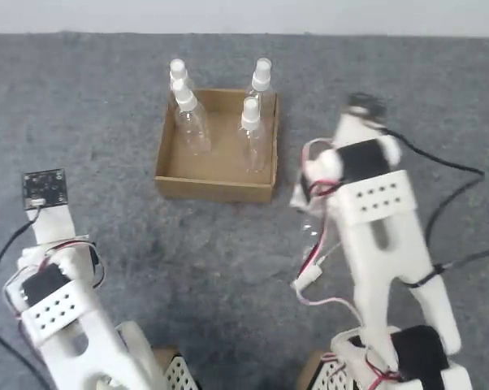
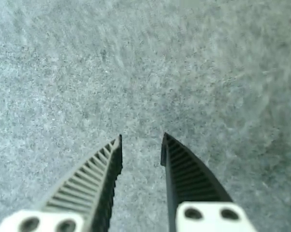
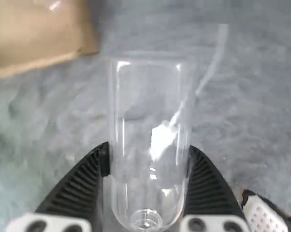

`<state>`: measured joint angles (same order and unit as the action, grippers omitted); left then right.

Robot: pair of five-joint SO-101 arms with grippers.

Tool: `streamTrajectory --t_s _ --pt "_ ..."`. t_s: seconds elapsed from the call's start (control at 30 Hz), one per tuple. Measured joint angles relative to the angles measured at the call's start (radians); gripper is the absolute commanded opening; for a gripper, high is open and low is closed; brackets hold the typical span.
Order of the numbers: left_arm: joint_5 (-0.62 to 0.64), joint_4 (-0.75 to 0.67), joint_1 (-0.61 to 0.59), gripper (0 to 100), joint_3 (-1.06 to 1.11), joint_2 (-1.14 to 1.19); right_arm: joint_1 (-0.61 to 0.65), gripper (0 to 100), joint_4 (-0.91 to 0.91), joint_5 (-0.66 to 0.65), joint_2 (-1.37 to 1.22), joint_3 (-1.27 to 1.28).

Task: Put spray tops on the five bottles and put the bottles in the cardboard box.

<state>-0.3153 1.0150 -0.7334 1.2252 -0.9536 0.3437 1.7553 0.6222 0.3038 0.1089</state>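
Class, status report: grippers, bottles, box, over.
Left gripper open, empty, over carpet. Right gripper shut on clear bottle beside cardboard box. Four topped bottles in box. No obstruction seen.

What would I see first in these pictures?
Four clear bottles with white spray tops stand in the cardboard box at the far middle of the grey carpet. Just right of the box, the right gripper squeezes a fifth clear bottle, while the left gripper hangs open above the carpet.
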Motion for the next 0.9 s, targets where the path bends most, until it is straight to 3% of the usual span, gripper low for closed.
streamTrajectory --t_s 0.2,0.4,0.63,0.9 --pt "0.000 0.000 0.000 12 0.000 0.000 -0.216 6.9 0.000 0.069 0.000 0.055" --pt "0.000 0.000 0.002 12 0.000 0.000 -0.347 6.9 -0.081 0.204 0.000 0.180" --pt "0.000 0.000 0.002 12 0.000 0.000 -0.396 7.1 -0.219 0.282 0.000 0.307" --pt "0.000 0.000 0.002 12 0.000 0.000 -0.465 7.4 -0.361 0.470 0.000 0.408"
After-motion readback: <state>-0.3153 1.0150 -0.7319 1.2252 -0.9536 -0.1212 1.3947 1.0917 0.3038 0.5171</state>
